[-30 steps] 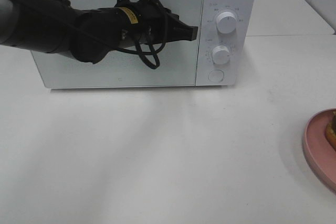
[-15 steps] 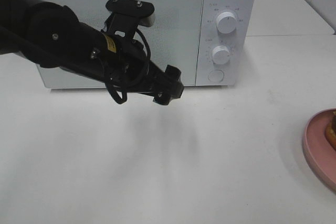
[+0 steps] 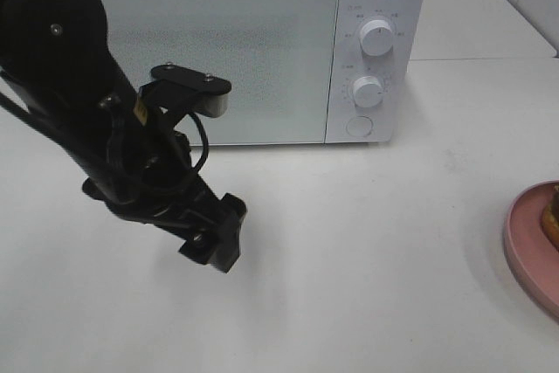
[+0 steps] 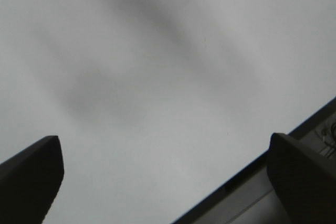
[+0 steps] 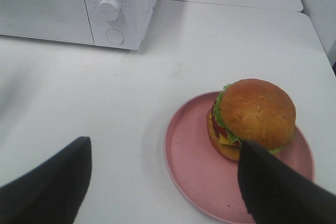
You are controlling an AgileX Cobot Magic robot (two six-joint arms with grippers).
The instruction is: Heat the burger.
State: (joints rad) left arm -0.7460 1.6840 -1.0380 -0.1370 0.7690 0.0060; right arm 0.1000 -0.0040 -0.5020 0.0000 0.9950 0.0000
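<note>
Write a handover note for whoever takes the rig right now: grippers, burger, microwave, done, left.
Left gripper: open, empty, over bare table in front of the microwave.
Right gripper: open, empty, above the pink plate.
Burger: on the plate, on the table, off to the right of the microwave.
Microwave: door shut.
Done: microwave door just shut, burger out on its plate.
Left: nothing but drawing the left arm back.
</note>
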